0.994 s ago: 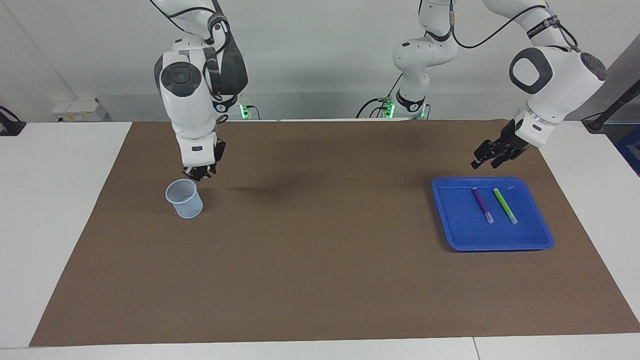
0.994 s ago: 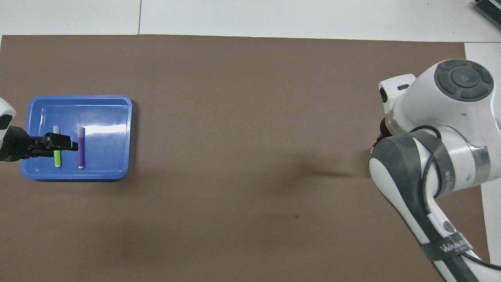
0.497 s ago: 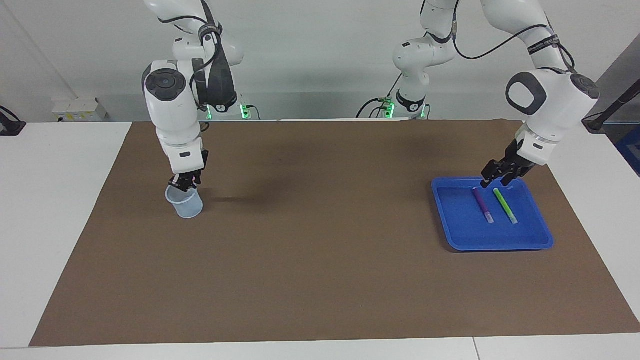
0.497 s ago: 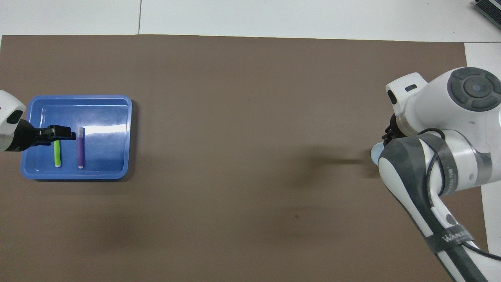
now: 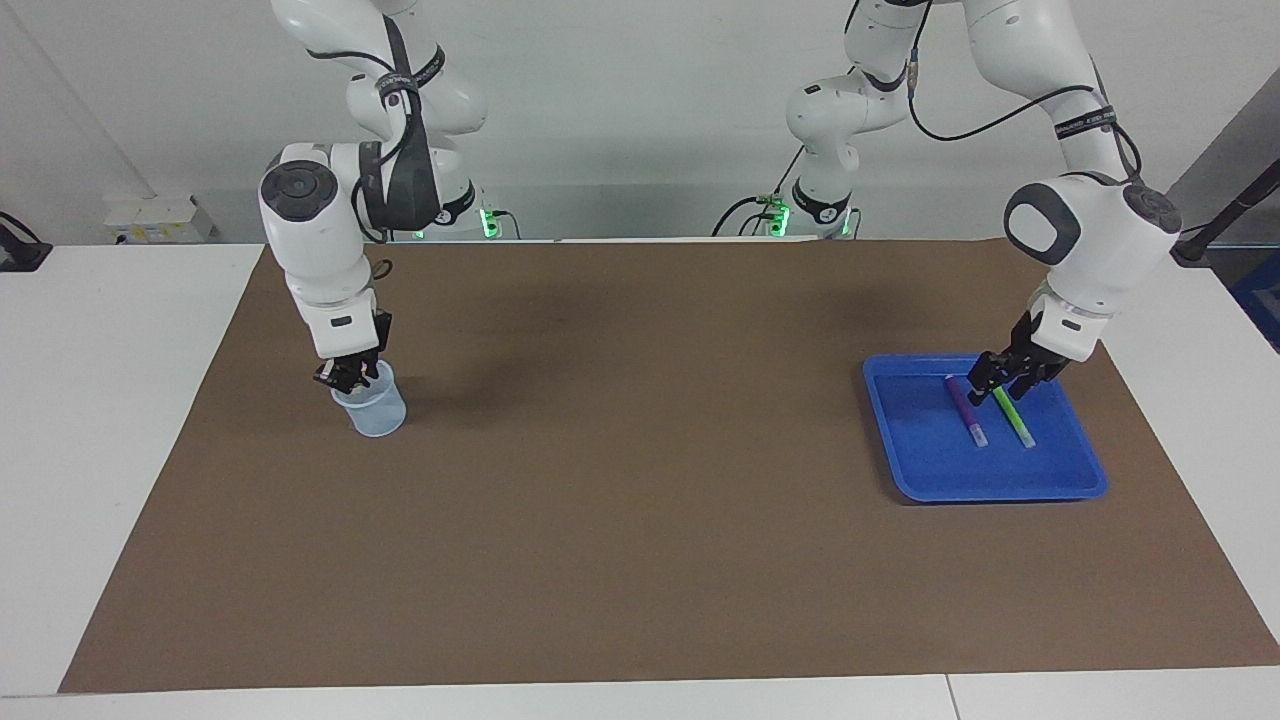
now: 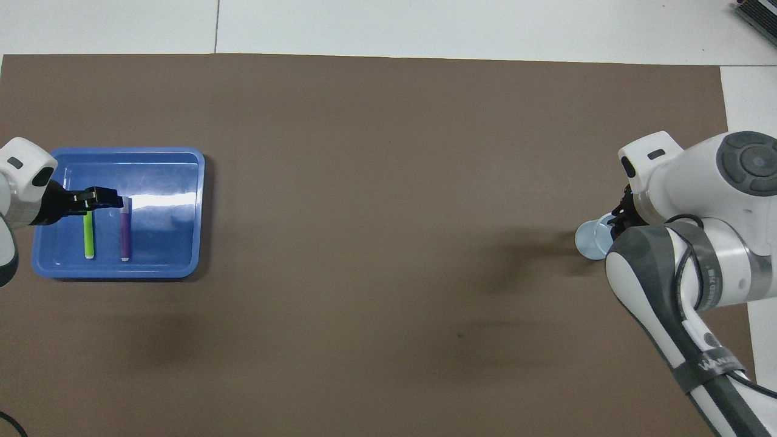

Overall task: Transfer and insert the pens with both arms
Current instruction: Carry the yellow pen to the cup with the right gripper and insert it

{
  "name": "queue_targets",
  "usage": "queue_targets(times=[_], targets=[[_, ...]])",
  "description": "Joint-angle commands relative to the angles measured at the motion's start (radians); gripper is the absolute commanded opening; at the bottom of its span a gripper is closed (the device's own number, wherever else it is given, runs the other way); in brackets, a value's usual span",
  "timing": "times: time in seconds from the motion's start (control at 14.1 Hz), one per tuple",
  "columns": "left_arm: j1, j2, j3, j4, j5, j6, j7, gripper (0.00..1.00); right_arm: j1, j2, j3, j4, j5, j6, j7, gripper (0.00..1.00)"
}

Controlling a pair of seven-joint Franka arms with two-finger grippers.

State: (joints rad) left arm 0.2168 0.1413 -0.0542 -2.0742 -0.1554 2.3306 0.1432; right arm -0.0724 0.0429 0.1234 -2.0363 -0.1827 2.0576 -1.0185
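Facing view: right hand [image 5: 346, 377] closed over cup [image 5: 375, 412]; left hand [image 5: 995, 380] spread.

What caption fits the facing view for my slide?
Left tool low over the tray with purple and green pens; right tool at the cup.

Two white jointed arms, both bent at the elbow and reaching down toward the table. Left arm [image 5: 1090, 235] coming in from its own end, forearm almost vertical, wrist tilted so that the left gripper [image 5: 995, 377] points down and slightly inward. Jaws of this one standing apart, nothing seen between the fingertips. Right arm [image 5: 315, 225] folded tightly, wrist turned straight down, dark strap around the upper link. Right gripper [image 5: 345, 375] hanging vertical under the wrist, fingertips slightly apart, outer links spread a little to the sides.
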Motion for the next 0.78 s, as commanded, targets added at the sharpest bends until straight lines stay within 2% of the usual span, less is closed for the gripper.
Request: queue_targets(times=[0.0, 0.07, 0.43, 0.71], targets=[[0.018, 0.032, -0.006, -0.006, 0.016, 0.062, 0.016, 0.77, -0.032, -0.041, 0.016, -0.051, -0.009, 0.021, 0.018, 0.61], [0.021, 0.043, -0.006, -0.004, 0.019, 0.076, 0.027, 0.77, -0.033, -0.041, 0.016, -0.051, -0.007, 0.013, 0.034, 1.0], [0.021, 0.104, -0.006, -0.001, 0.019, 0.154, 0.03, 0.76, -0.033, -0.075, 0.016, -0.021, 0.006, -0.051, 0.037, 1.0], [0.021, 0.129, -0.007, -0.003, 0.019, 0.177, 0.03, 0.76, -0.017, -0.084, 0.018, 0.068, 0.089, -0.143, 0.047, 1.0]])
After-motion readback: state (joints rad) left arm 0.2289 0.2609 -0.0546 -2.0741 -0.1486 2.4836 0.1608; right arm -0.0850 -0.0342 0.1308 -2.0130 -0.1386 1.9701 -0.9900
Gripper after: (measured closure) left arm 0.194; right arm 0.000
